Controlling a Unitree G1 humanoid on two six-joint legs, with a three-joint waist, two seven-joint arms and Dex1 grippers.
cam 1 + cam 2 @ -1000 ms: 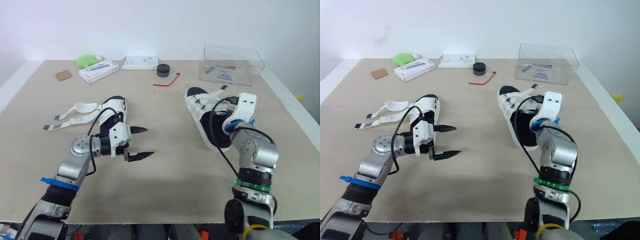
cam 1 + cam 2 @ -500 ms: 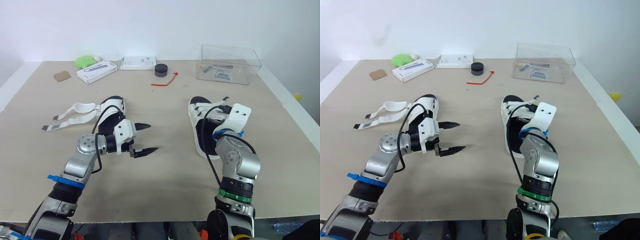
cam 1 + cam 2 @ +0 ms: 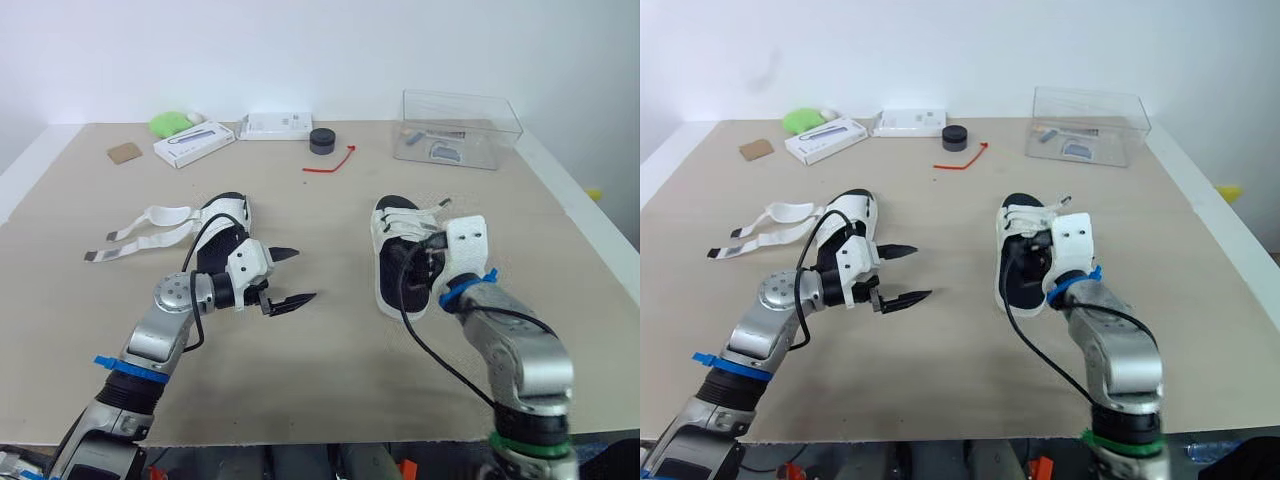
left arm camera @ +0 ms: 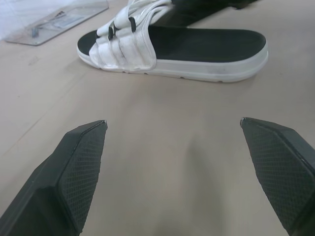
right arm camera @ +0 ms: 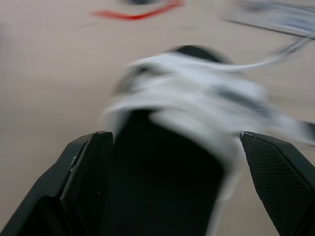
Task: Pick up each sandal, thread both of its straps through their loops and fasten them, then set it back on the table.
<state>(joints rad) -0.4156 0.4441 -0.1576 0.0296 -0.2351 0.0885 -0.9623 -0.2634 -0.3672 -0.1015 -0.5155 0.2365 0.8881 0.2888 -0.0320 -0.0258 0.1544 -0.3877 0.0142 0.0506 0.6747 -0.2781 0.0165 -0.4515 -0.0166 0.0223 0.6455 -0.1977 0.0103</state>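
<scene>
With both claws spread, the right gripper (image 5: 172, 135) low over the fastened sandal (image 3: 400, 255) and the left gripper (image 3: 302, 275) near the loose-strapped sandal (image 3: 225, 222), a misjudged closing could shove a shoe across the table (image 3: 330, 370)

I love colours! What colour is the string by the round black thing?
The string is red; left eye view shows it best.

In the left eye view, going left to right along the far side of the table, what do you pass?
Brown square pad → slanted white box → flat white box → black round puck → clear plastic container.
</scene>
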